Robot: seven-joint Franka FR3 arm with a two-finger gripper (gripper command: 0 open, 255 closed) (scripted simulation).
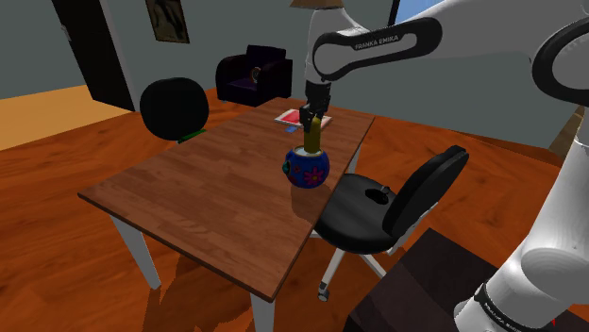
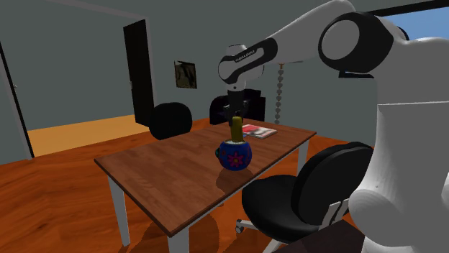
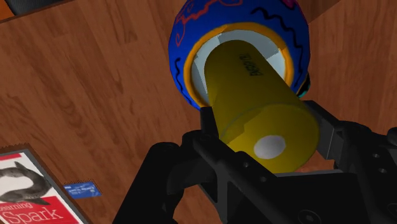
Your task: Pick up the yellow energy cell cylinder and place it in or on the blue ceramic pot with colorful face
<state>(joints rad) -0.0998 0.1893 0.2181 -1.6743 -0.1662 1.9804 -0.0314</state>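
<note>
Black gripper [image 3: 264, 121] jaws pinch the yellow cylinder [image 3: 254, 83] from both sides. The cylinder stands upright, its lower end sunk into the mouth of the blue pot [image 3: 184, 44] painted with coloured squiggles. From the shoulder view's left to its right come a round black chair [image 1: 175, 106] behind the wooden table [image 1: 189, 203], a red magazine [image 1: 287, 117] at the far edge, the pot mid-table, and a black office chair [image 1: 387, 203] alongside.
</note>
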